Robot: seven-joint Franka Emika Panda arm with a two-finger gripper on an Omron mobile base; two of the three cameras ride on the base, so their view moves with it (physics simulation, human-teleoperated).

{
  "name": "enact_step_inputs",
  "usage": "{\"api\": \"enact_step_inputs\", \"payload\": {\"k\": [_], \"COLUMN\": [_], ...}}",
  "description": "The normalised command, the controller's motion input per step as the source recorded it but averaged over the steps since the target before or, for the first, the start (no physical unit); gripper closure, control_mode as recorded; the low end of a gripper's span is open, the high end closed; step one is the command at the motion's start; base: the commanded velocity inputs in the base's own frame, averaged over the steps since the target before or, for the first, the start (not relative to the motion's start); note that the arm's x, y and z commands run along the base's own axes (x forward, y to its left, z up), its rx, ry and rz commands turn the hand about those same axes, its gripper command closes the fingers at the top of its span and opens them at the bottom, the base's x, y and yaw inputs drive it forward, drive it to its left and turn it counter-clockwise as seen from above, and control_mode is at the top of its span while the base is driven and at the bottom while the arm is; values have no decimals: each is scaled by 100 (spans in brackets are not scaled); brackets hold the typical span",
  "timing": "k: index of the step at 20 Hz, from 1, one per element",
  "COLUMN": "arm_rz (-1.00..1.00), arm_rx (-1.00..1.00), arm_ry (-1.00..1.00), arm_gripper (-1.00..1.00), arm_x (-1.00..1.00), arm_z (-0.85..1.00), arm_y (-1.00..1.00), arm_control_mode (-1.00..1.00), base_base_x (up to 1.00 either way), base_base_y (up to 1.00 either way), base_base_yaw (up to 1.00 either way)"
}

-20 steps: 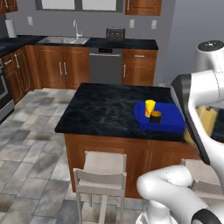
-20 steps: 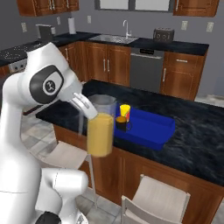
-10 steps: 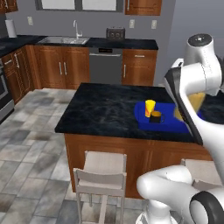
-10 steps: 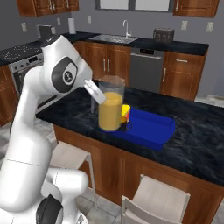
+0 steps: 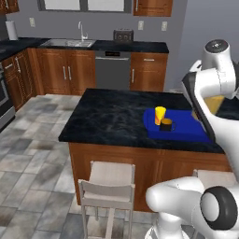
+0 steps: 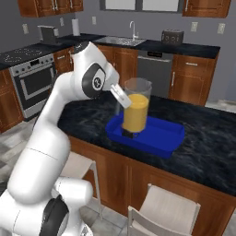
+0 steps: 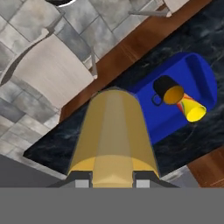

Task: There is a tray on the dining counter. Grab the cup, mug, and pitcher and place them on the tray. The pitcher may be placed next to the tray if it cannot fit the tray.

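The claw (image 7: 112,180) is clamped on the pitcher (image 6: 136,107), a tall clear glass cylinder with orange liquid in its lower part, and holds it upright in the air above the blue tray (image 6: 159,138). Seen from the right base view, the pitcher hangs over the near left part of the tray and hides what stands behind it. The tray lies on the black marbled counter (image 5: 112,114), toward its right end and close to the near edge, above the reddish-brown wood side. On the tray, at its left end, the yellow cup (image 5: 160,115) stands upright, and the black mug (image 5: 166,124) with its orange-yellow inside sits just beside it on the near side. In the hand view the pitcher (image 7: 113,133) fills the middle, with the mug (image 7: 168,90) and cup (image 7: 191,108) together on the tray (image 7: 199,74) beyond it. Two pale stools (image 5: 108,184) stand at the counter's near side.
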Motion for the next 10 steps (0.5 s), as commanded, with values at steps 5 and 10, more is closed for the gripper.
{"api": "enact_step_inputs", "payload": {"k": [5,10], "arm_rz": [-6,-4], "arm_rx": [0,0], "arm_ry": [0,0], "arm_gripper": [100,100], "arm_x": [39,40], "arm_z": [-11,-18], "arm_y": [-25,-1], "arm_control_mode": [-100,-100], "base_base_x": [0,0], "base_base_y": [0,0], "base_base_yaw": [0,0]}}
